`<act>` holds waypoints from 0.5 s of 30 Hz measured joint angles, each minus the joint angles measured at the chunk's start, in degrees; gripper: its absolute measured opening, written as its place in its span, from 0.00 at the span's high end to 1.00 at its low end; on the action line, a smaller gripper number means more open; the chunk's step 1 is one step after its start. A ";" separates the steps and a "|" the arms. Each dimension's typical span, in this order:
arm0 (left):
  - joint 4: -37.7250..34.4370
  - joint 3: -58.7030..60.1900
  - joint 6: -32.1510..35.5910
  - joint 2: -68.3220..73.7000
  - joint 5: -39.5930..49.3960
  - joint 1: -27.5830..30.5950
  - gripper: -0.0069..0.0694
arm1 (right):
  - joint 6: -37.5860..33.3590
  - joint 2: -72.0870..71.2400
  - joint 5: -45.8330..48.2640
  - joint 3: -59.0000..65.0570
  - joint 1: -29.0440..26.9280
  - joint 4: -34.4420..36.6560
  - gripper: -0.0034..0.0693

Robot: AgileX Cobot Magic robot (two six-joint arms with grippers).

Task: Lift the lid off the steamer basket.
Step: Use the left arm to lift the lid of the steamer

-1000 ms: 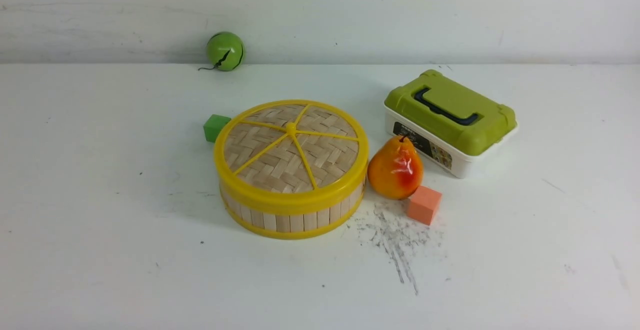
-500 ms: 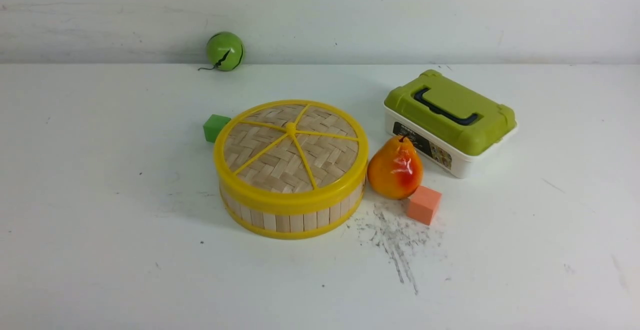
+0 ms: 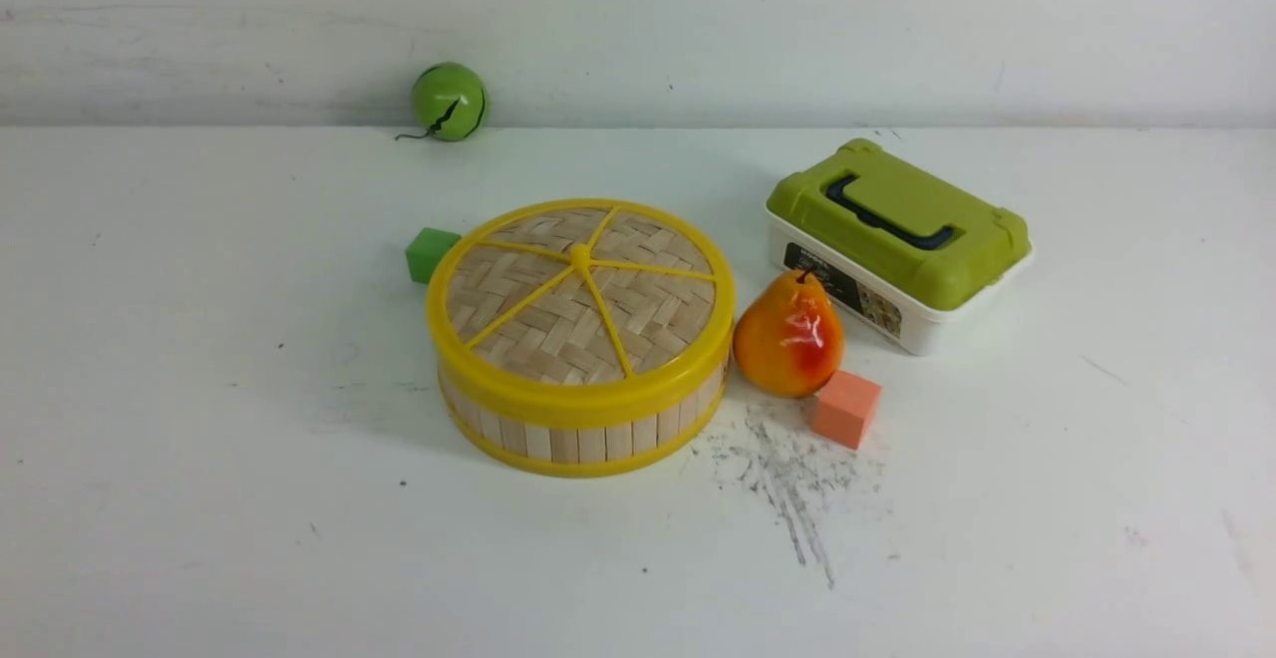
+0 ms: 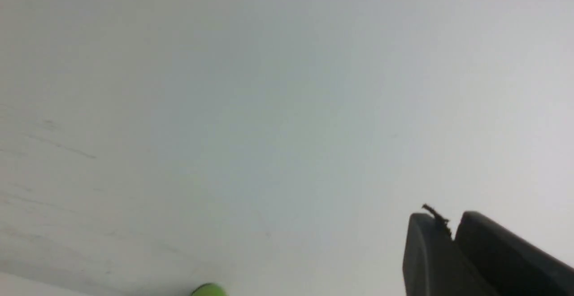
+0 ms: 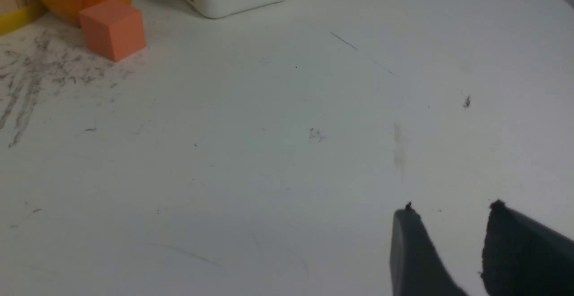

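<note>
The lid [image 3: 580, 299], a woven tan disc with a yellow rim and spokes, sits on the steamer basket [image 3: 583, 437] in the middle of the table. Only a sliver of the basket's yellow bottom rim [image 5: 13, 20] shows in the right wrist view. Neither gripper shows in the front view. In the left wrist view my left gripper [image 4: 450, 224] is shut and empty, in front of the white wall. In the right wrist view my right gripper [image 5: 453, 213] is open and empty over bare table, well to the right of the basket.
An orange pear [image 3: 789, 335] touches the basket's right side, with an orange cube [image 3: 845, 408] in front of it. A white box with an olive-green lid [image 3: 897, 224] stands behind the pear. A green cube [image 3: 429, 253] lies at the basket's back left. A green ball [image 3: 449, 102] rests against the back wall.
</note>
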 joint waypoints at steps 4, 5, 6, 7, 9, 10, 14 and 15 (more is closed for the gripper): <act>-0.08 -1.54 -4.52 0.00 3.14 0.00 0.81 | 0.00 0.00 0.00 0.00 0.00 0.00 0.62; -0.56 -2.74 -4.91 0.00 5.26 0.00 0.83 | 0.00 0.00 0.00 0.00 0.00 0.00 0.62; -0.56 -4.67 -5.06 0.00 8.38 0.00 0.86 | 0.00 0.00 0.00 0.00 0.00 0.00 0.62; -0.56 -8.43 -4.91 0.00 13.10 0.00 0.91 | 0.00 0.00 0.00 0.00 0.00 0.00 0.62; -0.56 -11.99 -4.19 0.10 17.78 0.00 0.93 | 0.00 0.00 0.00 0.00 0.00 0.00 0.62; -0.56 -16.64 -2.75 1.48 23.70 0.00 0.93 | 0.00 0.00 0.00 0.00 0.00 0.00 0.62; -0.56 -25.05 -1.51 8.97 32.93 0.00 0.93 | 0.00 0.00 0.00 0.00 0.00 0.00 0.62; -0.87 -26.57 -1.51 11.14 35.81 0.00 0.93 | 0.00 0.00 0.00 0.00 0.00 0.00 0.62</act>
